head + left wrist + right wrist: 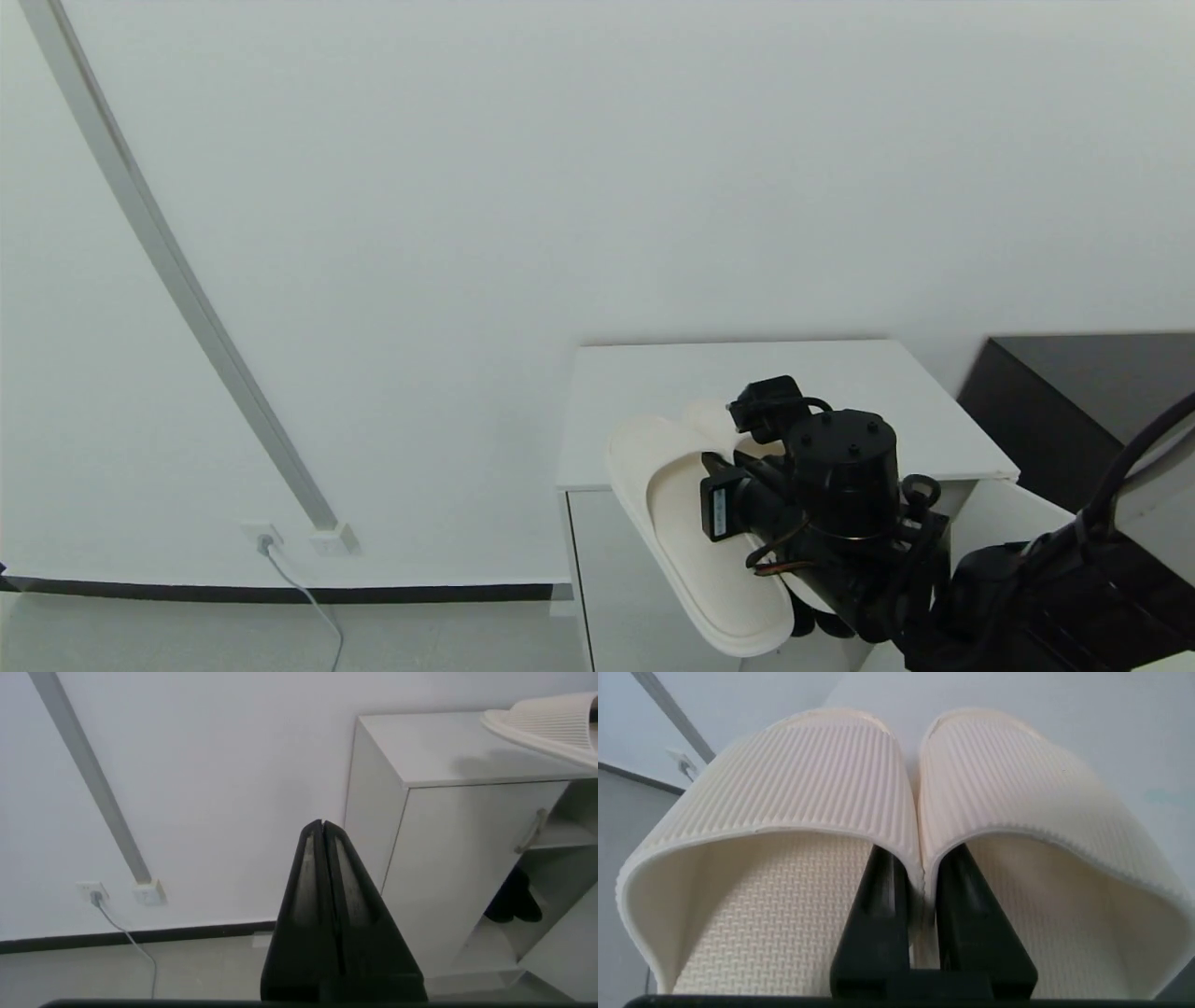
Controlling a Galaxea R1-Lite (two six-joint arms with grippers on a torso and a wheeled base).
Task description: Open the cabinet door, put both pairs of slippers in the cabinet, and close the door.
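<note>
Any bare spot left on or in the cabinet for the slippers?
The cabinet top is bare from the wall to the slippers, and along its right edge. Its front left is crowded: the right gripper holds the slippers there. Inside, the upper shelf looks bare; a dark pair sits on the level below.

Left pincer (322,829) closed; right pincer (920,873) grips slippers (785,784).
</note>
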